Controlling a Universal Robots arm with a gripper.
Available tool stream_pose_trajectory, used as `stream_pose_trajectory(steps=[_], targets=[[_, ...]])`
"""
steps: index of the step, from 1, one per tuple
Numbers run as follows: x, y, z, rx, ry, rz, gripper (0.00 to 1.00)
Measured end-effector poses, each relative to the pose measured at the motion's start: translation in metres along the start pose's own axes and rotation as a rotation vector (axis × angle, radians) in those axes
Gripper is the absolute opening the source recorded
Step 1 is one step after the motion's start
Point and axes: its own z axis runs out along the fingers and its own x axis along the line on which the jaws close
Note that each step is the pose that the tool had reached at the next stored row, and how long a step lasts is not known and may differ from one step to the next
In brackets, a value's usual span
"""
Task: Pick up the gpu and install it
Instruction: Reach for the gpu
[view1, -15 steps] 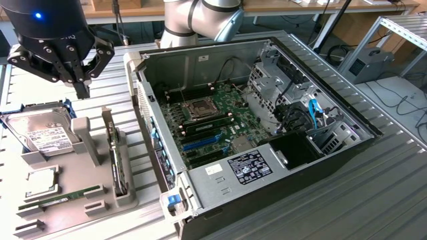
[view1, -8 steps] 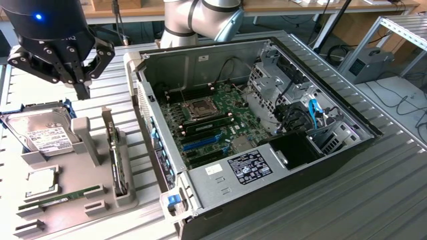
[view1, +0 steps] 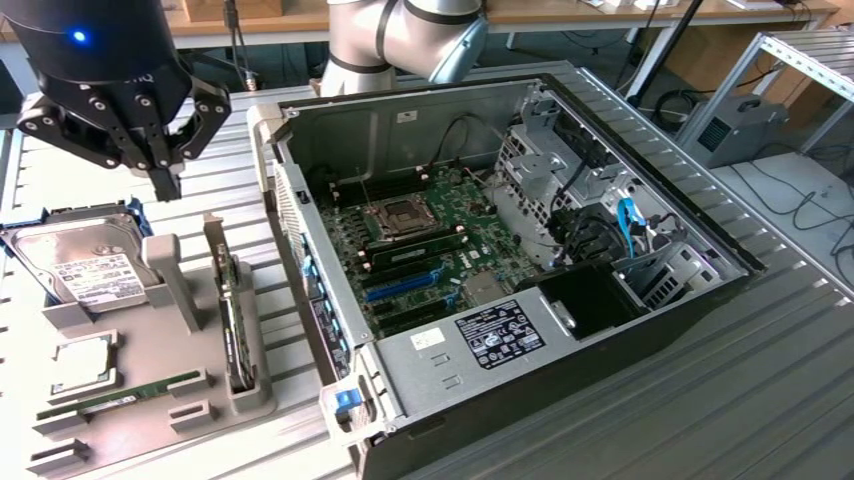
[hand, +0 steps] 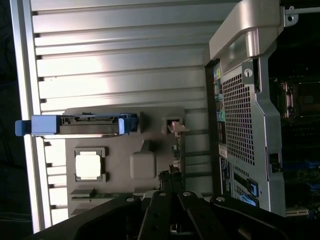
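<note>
Exterior view: black end effector is seen pressed together, pinching nothing, above ribbed metal counter. Thin flat gpu is stood on edge in grey moulded tray.
Wrist view: blue-framed hard drive and square silver chip are noted.

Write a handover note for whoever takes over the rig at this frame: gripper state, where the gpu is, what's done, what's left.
Gripper: shut, holding nothing, hanging high over the gpu's side of the grey holder tray.
Gpu: standing on edge in its slot in the tray, at the exterior view's left of the open computer case; nothing touches it.
Done: nothing that shows.
Left: gpu not picked up and not installed; the blue slots on the motherboard look free.
</note>
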Motion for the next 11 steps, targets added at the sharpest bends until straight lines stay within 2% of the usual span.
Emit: stream_pose_trajectory(steps=[11], targets=[[-0.0012, -0.0017, 0.0015, 0.0, 0.0, 0.0, 0.11]])
